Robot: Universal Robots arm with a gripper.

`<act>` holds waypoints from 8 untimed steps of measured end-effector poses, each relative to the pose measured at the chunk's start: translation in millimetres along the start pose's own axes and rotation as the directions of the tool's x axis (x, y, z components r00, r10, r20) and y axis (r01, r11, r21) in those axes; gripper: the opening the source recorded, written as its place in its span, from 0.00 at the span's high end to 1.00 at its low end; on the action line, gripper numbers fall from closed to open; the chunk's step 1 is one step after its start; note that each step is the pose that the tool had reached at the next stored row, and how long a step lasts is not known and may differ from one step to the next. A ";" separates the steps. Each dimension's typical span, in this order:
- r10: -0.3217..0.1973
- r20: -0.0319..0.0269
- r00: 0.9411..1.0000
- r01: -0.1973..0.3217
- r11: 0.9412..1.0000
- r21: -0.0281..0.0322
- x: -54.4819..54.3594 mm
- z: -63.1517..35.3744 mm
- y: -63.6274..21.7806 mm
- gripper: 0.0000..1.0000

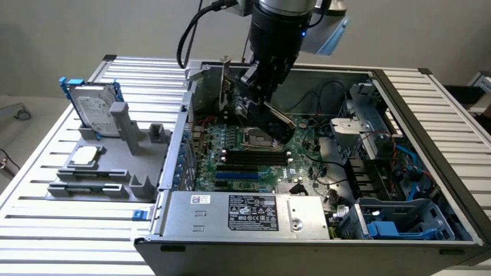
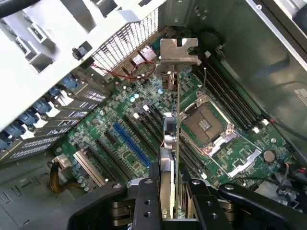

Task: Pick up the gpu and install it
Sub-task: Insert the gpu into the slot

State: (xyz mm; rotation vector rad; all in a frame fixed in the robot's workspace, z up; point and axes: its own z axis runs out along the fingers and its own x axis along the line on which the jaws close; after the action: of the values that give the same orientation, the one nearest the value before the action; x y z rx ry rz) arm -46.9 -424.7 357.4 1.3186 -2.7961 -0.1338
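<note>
Green gpu [image 2: 177, 125]; silver bracket [image 2: 178, 51]

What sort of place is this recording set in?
Likely a robotics lab bench for computer assembly: an open PC case lies on a slatted metal table, a hard drive stands in a grey fixture, and the end effector holds the gpu.

gpu [image 2: 176, 103]: thin green card, silver bracket on one end, standing edge-on, gripped in air above motherboard inside case.

wall [image 1: 92, 29]: plain pale grey | table [image 1: 69, 230]: ribbed aluminium slats | floor [image 1: 14, 138]: pale, at exterior view's left
</note>
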 end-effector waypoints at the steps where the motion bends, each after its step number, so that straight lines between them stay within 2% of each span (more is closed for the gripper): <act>1: -0.019 -0.002 1.000 0.019 1.000 0.000 0.0 0.5 -0.1 0.74; 5: -0.090 -0.009 0.996 0.090 0.996 0.000 0.0 2.2 -0.2 0.74; 8: -0.145 -0.014 0.989 0.145 0.989 0.000 0.0 3.6 -0.4 0.74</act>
State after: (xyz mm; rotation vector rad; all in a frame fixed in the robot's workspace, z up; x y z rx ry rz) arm -46.9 -424.7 353.8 1.5168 -2.6870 -0.1278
